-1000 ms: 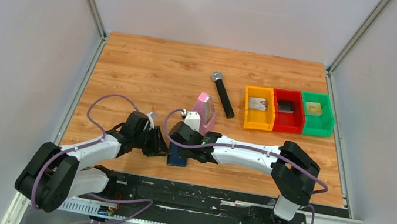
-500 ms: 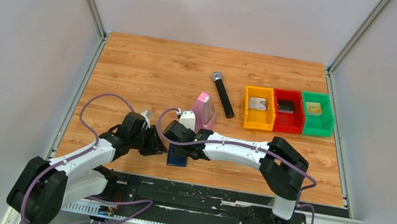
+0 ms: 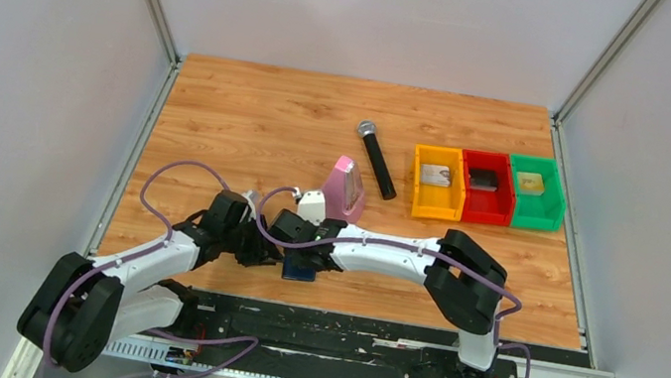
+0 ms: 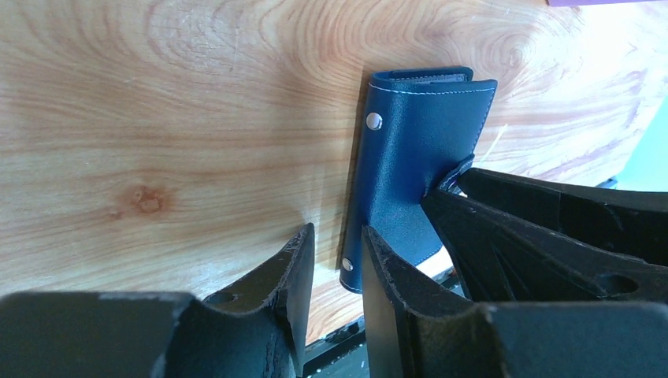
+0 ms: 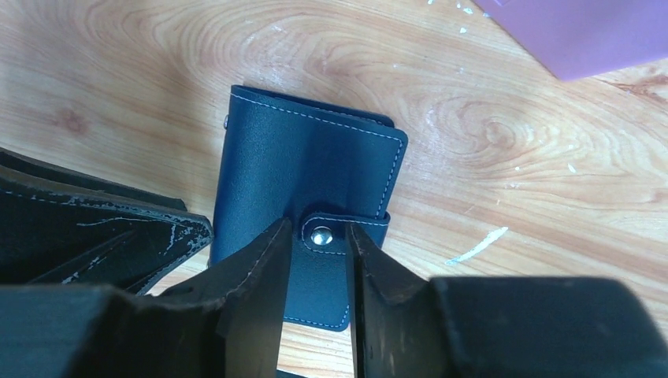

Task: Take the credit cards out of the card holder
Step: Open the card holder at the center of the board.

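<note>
The navy card holder (image 3: 301, 268) lies closed and flat on the wood near the front edge, its snap tab (image 5: 321, 236) fastened. No credit cards show; they are hidden inside. My right gripper (image 5: 319, 227) comes down on the holder from above, jaws narrowly apart, one on each side of the snap. My left gripper (image 4: 339, 236) reaches in from the left with a small gap; the holder's riveted spine edge (image 4: 353, 268) sits against one finger, and wood shows beside the other. In the top view the left gripper (image 3: 271, 256) and right gripper (image 3: 306, 257) meet at the holder.
A pink metronome (image 3: 346, 189) stands just behind the holder and shows in the right wrist view (image 5: 583, 31). A black microphone (image 3: 377, 160) lies behind it. Yellow (image 3: 417, 183), red (image 3: 509, 190) and green (image 3: 557, 197) bins sit at the right. A black rail runs along the front edge.
My right wrist has shifted a little left over the holder. My left arm has swung slightly, its gripper staying at the holder's left edge. The holder has hardly moved.
</note>
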